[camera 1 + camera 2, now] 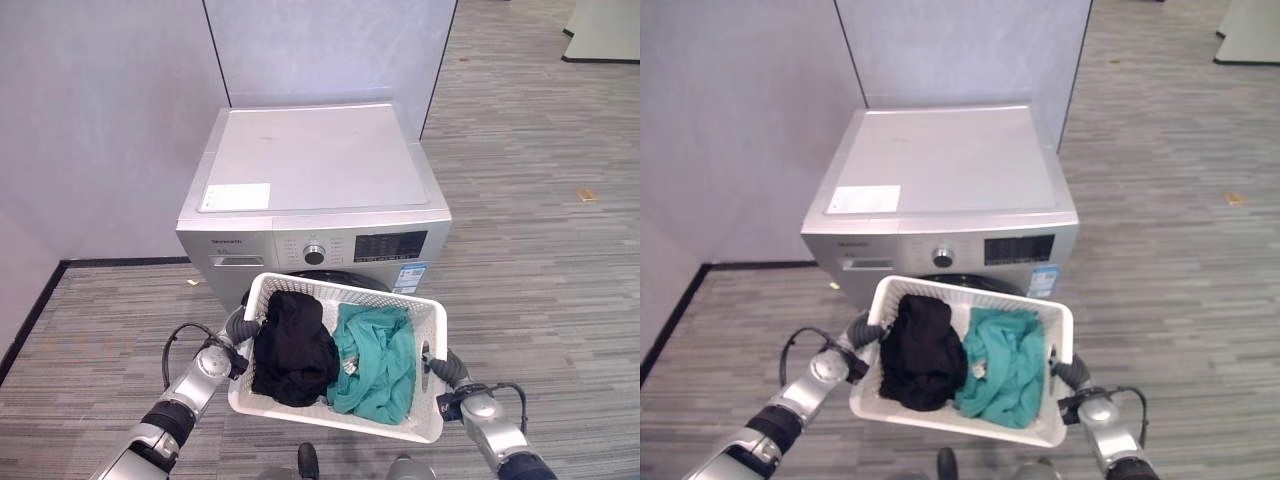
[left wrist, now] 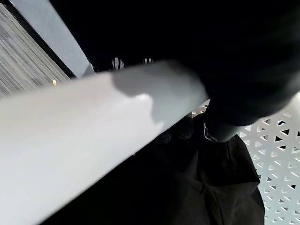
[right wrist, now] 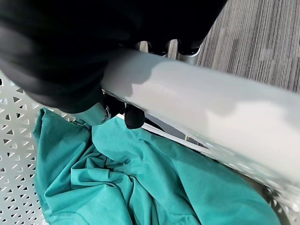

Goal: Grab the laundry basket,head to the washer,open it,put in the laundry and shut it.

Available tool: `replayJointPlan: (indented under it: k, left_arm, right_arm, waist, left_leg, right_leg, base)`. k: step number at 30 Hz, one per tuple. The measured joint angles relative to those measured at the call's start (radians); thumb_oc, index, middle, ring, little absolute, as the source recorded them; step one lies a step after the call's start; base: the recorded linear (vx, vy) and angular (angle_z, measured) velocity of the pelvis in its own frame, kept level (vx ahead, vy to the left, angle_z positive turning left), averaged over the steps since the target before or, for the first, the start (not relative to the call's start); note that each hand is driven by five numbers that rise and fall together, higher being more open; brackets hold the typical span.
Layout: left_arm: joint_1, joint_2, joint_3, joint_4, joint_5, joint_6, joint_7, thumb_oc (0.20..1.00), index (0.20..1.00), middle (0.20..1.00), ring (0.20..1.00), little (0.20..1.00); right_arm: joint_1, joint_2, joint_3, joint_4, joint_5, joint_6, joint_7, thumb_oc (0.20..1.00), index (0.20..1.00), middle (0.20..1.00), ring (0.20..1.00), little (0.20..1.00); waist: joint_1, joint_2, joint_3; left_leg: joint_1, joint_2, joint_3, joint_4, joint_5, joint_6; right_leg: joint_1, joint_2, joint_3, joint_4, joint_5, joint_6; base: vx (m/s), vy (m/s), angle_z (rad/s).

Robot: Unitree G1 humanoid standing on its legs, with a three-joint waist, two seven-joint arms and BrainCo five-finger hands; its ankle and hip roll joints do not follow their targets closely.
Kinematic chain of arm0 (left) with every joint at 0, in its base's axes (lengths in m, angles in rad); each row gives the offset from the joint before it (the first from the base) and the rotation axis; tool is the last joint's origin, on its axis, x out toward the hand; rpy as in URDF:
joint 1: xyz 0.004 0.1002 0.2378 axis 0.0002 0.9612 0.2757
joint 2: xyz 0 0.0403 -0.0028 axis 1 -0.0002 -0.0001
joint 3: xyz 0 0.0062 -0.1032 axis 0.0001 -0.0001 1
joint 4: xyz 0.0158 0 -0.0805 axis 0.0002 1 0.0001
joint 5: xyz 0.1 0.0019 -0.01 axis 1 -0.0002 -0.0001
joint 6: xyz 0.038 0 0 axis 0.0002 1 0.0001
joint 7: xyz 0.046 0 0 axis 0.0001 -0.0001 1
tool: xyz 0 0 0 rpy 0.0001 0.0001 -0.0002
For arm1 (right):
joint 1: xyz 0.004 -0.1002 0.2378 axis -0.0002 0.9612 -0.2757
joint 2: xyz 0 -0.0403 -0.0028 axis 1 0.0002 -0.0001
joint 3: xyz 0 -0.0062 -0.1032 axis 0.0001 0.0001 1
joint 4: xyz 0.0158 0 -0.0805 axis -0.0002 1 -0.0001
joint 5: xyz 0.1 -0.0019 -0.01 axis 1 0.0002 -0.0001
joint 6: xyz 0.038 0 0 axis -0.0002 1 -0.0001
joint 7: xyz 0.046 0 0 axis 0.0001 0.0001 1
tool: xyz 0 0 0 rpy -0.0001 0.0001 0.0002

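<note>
Left hand (image 1: 243,327) is clamped on the left rim of the laundry basket (image 1: 345,297), fingers wrapped over the edge per the left wrist view. Right hand (image 1: 437,362) does the same on the right rim; its dark fingertips (image 3: 133,117) hook inside just above the green garment (image 1: 378,360). The basket is held up between both arms, tilted a bit, right in front of the washer (image 1: 315,185). The black garment (image 1: 292,345) sits in its left half, the green one in the right. The washer door is mostly hidden behind the basket; a dark arc shows under the control panel (image 1: 330,248).

Risks, as I judge them:
- Both hands are busy, so the basket has to go down on the floor (image 1: 540,230) before the door opens.
- Putting it down too close would block the door swing.
- Uneven release tips it and clothes spill.
</note>
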Motion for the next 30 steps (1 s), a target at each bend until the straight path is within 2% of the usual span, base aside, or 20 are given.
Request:
replayJointPlan:
  k: [1, 3, 4, 8, 10, 15, 17, 18, 25, 30]
  left_arm:
    - [0.009, 0.001, 0.006, -0.006, 0.0, 0.0, 0.0, 0.2, 0.2, 0.2, 0.2, 0.2]
    - [0.032, -0.005, 0.025, -0.014, 0.0, 0.0, 0.001, 0.2, 0.2, 0.2, 0.2, 0.2]
    - [0.036, -0.008, 0.025, -0.016, 0.003, 0.0, 0.0, 0.2, 0.2, 0.2, 0.2, 0.2]
    - [0.09, -0.012, 0.04, -0.086, 0.016, 0.001, 0.001, 0.2, 0.2, 0.2, 0.2, 0.2]
    - [0.169, -0.01, 0.104, -0.193, 0.022, 0.005, 0.0, 0.2, 0.2, 0.2, 0.2, 0.2]
    - [0.423, -0.017, 0.243, -0.548, 0.061, -0.035, 0.001, 0.2, 0.2, 0.2, 0.2, 0.2]
    - [0.499, -0.048, 0.3, -0.627, 0.089, -0.043, -0.001, 0.2, 0.2, 0.2, 0.2, 0.2]
    - [0.571, -0.083, 0.343, -0.698, 0.099, -0.066, -0.003, 0.2, 0.2, 0.2, 0.2, 0.2]
    - [0.931, -0.154, 0.46, -0.971, 0.137, -0.131, -0.065, 0.2, 0.2, 0.2, 0.2, 0.2]
    - [0.867, -0.132, 0.498, -1.036, 0.13, -0.152, -0.078, 0.2, 0.2, 0.2, 0.2, 0.2]
  right_arm:
    - [-0.003, 0.002, 0.003, 0.0, 0.0, 0.0, 0.0, 0.2, 0.2, 0.2, 0.2, 0.2]
    - [-0.008, 0.001, 0.005, 0.0, 0.0, 0.001, -0.001, 0.2, 0.2, 0.2, 0.2, 0.2]
    - [0.004, -0.002, 0.003, -0.01, -0.001, 0.001, -0.001, 0.2, 0.2, 0.2, 0.2, 0.2]
    - [0.08, -0.011, -0.015, -0.084, -0.031, 0.007, -0.002, 0.2, 0.2, 0.2, 0.2, 0.2]
    - [0.14, -0.01, -0.054, -0.193, -0.064, 0.012, 0.005, 0.2, 0.2, 0.2, 0.2, 0.2]
    - [0.312, -0.005, -0.157, -0.506, -0.123, -0.008, 0.035, 0.2, 0.2, 0.2, 0.2, 0.2]
    - [0.348, -0.004, -0.176, -0.579, -0.161, -0.012, 0.057, 0.2, 0.2, 0.2, 0.2, 0.2]
    - [0.393, -0.002, -0.197, -0.646, -0.19, -0.035, 0.073, 0.2, 0.2, 0.2, 0.2, 0.2]
    - [0.633, -0.005, -0.292, -0.943, -0.235, -0.059, 0.208, 0.2, 0.2, 0.2, 0.2, 0.2]
    - [0.583, -0.047, -0.354, -1.04, -0.231, -0.068, 0.228, 0.2, 0.2, 0.2, 0.2, 0.2]
  waist:
    - [0.004, -0.014, -0.004]
    - [0.001, -0.012, -0.006]
    - [-0.003, -0.013, -0.005]
    - [-0.007, -0.017, -0.003]
    - [-0.007, -0.017, -0.003]
    - [-0.004, -0.016, -0.004]
    - [-0.008, -0.014, -0.005]
    - [-0.007, -0.013, -0.007]
    - [-0.001, -0.004, -0.026]
    - [0.008, 0.005, -0.038]
  left_leg:
    - [0.0, -0.005, 0.011, -0.003, -0.003, -0.004]
    - [-0.003, 0.005, 0.01, -0.002, -0.006, -0.012]
    - [-0.006, 0.014, 0.0, 0.002, 0.004, -0.025]
    - [0.004, 0.051, -0.031, 0.002, 0.006, -0.054]
    - [0.005, 0.063, -0.036, 0.002, 0.003, -0.065]
    - [0.013, 0.07, -0.038, 0.002, -0.003, -0.073]
    - [0.018, 0.07, -0.037, -0.002, -0.012, -0.079]
    - [0.018, 0.069, -0.036, -0.003, -0.022, -0.077]
    - [-0.003, 0.068, -0.011, -0.002, -0.031, -0.074]
    - [-0.006, 0.068, 0.011, -0.003, -0.037, -0.074]
  right_leg:
    - [-0.007, 0.003, -0.004, -0.031, 0.019, -0.013]
    - [0.004, 0.018, 0.001, -0.066, 0.052, -0.013]
    - [0.03, 0.042, 0.006, -0.098, 0.068, -0.02]
    - [0.102, 0.086, -0.019, -0.198, 0.093, -0.052]
    - [0.113, 0.105, -0.021, -0.218, 0.099, -0.058]
    - [0.121, 0.112, -0.023, -0.218, 0.092, -0.06]
    - [0.125, 0.111, -0.022, -0.218, 0.082, -0.05]
    - [0.124, 0.104, -0.02, -0.218, 0.078, -0.051]
    - [0.087, 0.104, 0.008, -0.218, 0.077, -0.05]
    - [0.076, 0.104, 0.031, -0.218, 0.082, -0.046]
  base:
    - [0.0, -0.003, -0.21]
    - [0.0, -0.01, -0.09]
    - [0.01, -0.022, 0.15]
    - [0.08, -0.069, 0.16]
    - [0.05, -0.065, 0.03]
    - [0.03, -0.053, 0.0]
    - [0.05, -0.039, -0.02]
    - [0.05, -0.033, -0.02]
    - [0.01, -0.023, -0.11]
    - [0.02, -0.023, -0.13]
